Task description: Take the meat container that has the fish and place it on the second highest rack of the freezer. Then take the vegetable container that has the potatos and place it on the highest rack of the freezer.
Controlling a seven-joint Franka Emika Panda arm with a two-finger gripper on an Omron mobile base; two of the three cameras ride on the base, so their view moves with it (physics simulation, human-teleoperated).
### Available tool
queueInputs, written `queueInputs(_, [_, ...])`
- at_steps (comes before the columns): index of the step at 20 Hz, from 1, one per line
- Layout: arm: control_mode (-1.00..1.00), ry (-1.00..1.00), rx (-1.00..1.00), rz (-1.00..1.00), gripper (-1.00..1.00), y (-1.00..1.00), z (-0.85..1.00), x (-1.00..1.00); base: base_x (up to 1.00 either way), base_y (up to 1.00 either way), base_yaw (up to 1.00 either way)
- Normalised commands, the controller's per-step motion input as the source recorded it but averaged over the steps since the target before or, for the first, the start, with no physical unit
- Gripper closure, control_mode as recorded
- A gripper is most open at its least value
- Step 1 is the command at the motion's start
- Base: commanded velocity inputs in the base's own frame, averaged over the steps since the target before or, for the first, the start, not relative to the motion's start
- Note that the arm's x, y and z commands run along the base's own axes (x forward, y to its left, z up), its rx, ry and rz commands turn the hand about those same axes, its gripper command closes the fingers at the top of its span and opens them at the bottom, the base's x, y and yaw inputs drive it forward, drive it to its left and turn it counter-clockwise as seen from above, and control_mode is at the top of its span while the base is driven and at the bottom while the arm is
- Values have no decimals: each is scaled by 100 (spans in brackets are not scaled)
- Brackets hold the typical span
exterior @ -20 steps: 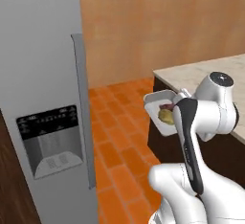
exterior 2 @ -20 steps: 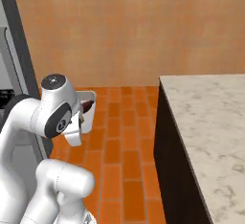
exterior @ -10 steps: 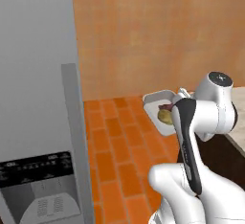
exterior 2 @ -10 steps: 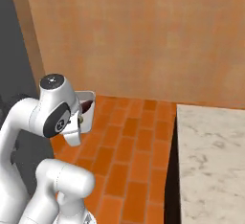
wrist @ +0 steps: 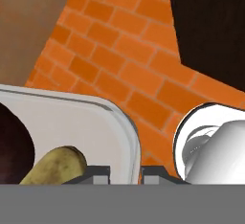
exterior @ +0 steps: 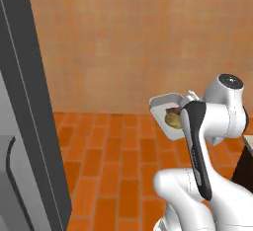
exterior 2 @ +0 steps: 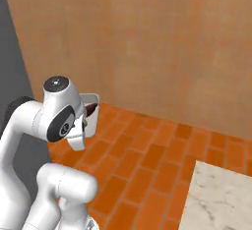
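My gripper (wrist: 125,173) is shut on the rim of a white vegetable container (wrist: 95,122), with the wall of the tub standing between the two fingertips. A yellow-tan potato (wrist: 55,164) lies inside, next to a dark maroon piece (wrist: 14,146). The left base view has the same container (exterior: 165,110) held up in front of the arm, tilted toward the camera; in the right base view the container (exterior 2: 91,107) sits just past the hand. The grey freezer (exterior: 22,126) fills the left edge, seen side-on; its racks are out of view. The meat container and the fish are out of view.
An orange brick floor (exterior: 113,151) runs to a tan wooden wall (exterior: 123,37). A marble counter corner (exterior 2: 216,199) sits at the lower right, and its dark side (exterior: 244,168) shows beside the arm. The freezer's dark flank (exterior 2: 10,76) stands at the left.
The whole picture has shifted, so the base has moved: the freezer slid to the left edge and the counter toward the lower right. The container stays in my gripper.
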Motion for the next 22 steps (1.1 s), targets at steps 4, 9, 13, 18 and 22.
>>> queueInputs(4, [100,0,0,0,100,0,0,0,93,-21,76])
queueInputs(9, [100,0,0,0,100,0,0,0,56,-38,81])
queueInputs(13, [100,0,0,0,100,0,0,0,9,-39,78])
queueInputs(18, [100,0,0,0,100,0,0,0,-2,-34,78])
queueInputs(22, [100,0,0,0,100,0,0,0,0,-14,80])
